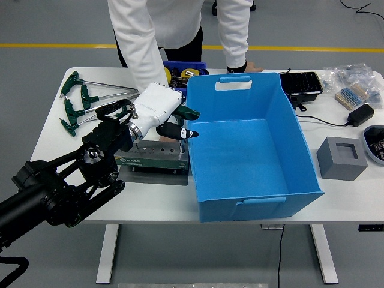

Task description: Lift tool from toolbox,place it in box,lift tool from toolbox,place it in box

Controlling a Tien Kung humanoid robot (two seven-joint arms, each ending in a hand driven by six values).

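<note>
Over the grey-green toolbox (pixel 153 158) at the tabletop's left-centre, the left hand (pixel 161 111) has its white fingers curled around a green-handled tool (pixel 186 111) whose handle juts toward the blue box (pixel 252 144); whether it is fully clear of its slot I cannot tell. That box, just beside the toolbox on the right, looks empty inside — so by my reading the first lift is only under way, and both placings plus a second lift remain. The right arm is not visible. More green T-handle tools (pixel 81 99) lie at the far left. The white tabletop (pixel 342 192) also carries a grey block (pixel 341 157), a black adapter (pixel 360 114) with cable, and plastic bags (pixel 351 81). A person in white sleeves leans in at the far side, one hand (pixel 240 67) resting behind the box — beyond them, grey floor with a yellow line.
</note>
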